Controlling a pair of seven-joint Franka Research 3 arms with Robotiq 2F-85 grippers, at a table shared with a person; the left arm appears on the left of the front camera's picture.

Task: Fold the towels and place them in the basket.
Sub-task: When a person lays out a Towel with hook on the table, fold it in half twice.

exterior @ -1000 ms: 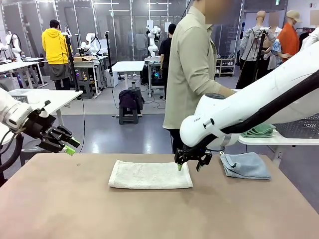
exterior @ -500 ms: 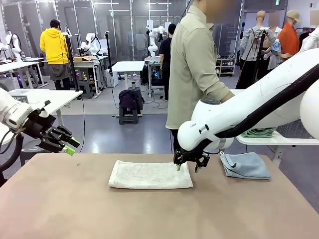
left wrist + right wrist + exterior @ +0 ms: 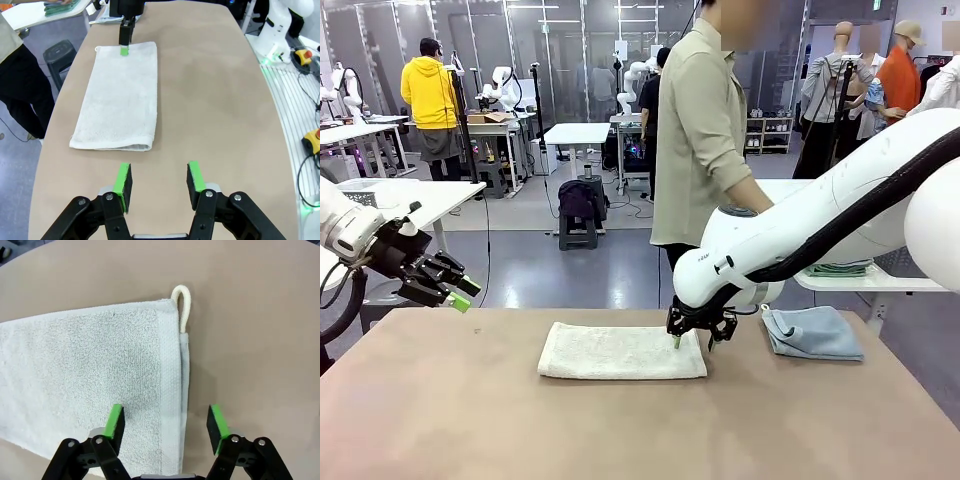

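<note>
A cream-white towel (image 3: 620, 352), folded into a long strip, lies in the middle of the table. My right gripper (image 3: 692, 340) is open just above its right end. In the right wrist view the gripper (image 3: 166, 425) straddles the short hemmed edge of the towel (image 3: 90, 365), one pad over cloth and one over bare table, near the hanging loop (image 3: 181, 307). A crumpled grey-blue towel (image 3: 812, 332) lies at the table's right. My left gripper (image 3: 460, 293) hangs open and empty off the left end; in its own view it (image 3: 159, 182) faces the towel (image 3: 120, 100). The basket is partly in view on the white side table at the right.
A person in a beige shirt (image 3: 705, 140) stands at the far edge of the table. Mint green towels (image 3: 840, 268) rest on a white side table (image 3: 880, 283) at the right. The brown tabletop (image 3: 620, 430) stretches out in front of the towel.
My right gripper has shifted slightly left and lower over the towel's right end. The person has turned a little at the far side. The left arm has stayed still.
</note>
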